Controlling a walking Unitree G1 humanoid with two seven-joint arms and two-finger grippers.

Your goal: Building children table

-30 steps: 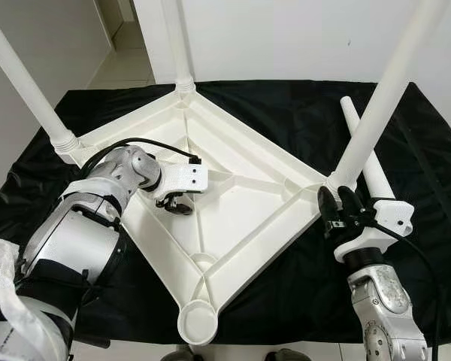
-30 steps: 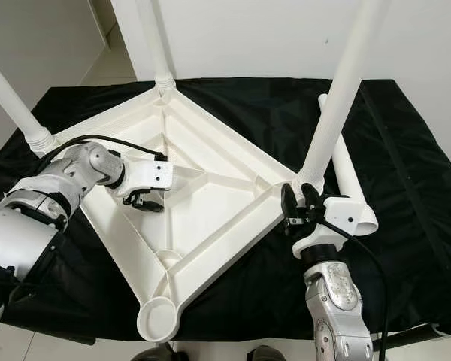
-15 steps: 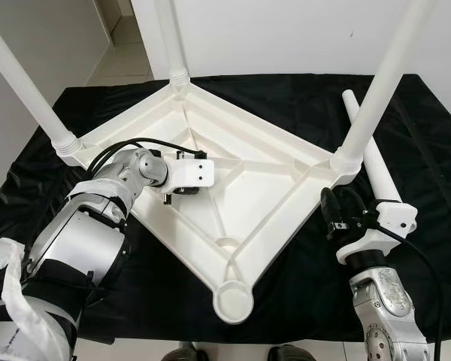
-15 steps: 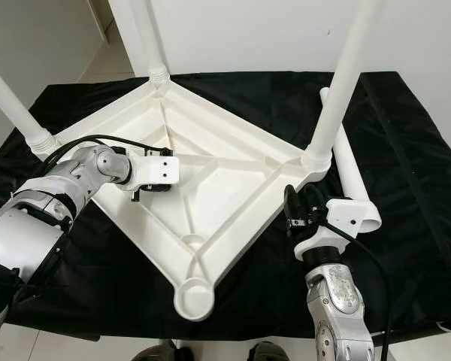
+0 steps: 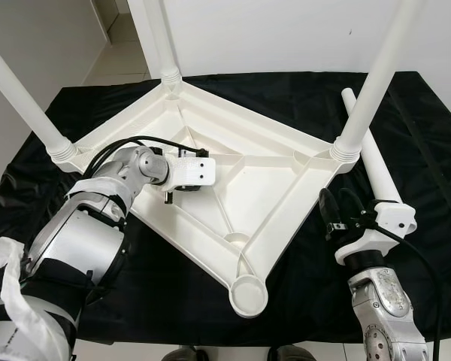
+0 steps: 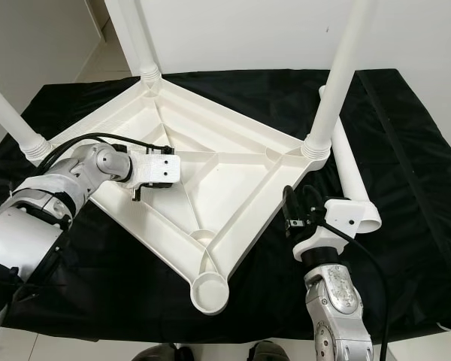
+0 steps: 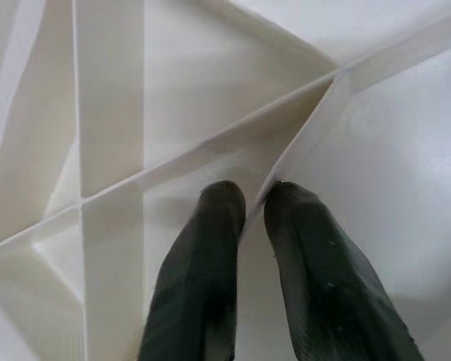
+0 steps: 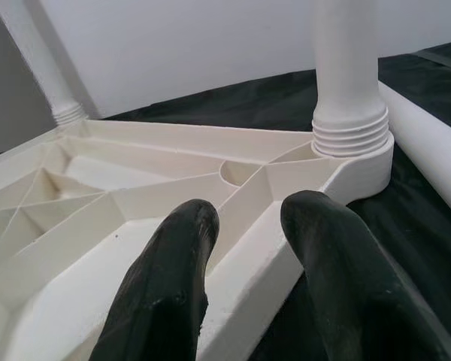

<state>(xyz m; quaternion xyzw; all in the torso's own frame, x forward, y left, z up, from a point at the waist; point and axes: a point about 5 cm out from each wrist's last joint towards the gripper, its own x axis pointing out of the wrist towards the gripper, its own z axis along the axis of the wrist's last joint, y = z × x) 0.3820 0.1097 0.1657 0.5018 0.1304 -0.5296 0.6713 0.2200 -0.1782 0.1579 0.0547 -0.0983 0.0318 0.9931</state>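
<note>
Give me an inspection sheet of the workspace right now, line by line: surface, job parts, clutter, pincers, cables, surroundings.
Surface: black cloth covers the work area.
Job's things: white tabletop lies upside down; three legs stand in its corner sockets; the near socket is empty; a loose leg lies on the cloth beside it.
Clutter: nothing seen.
Pincers: left pincer pinches a rib inside the tabletop; right pincer is open at the tabletop's edge.
Cables: black cable loops over the left wrist; another runs along the right wrist.
Surroundings: white wall behind.
</note>
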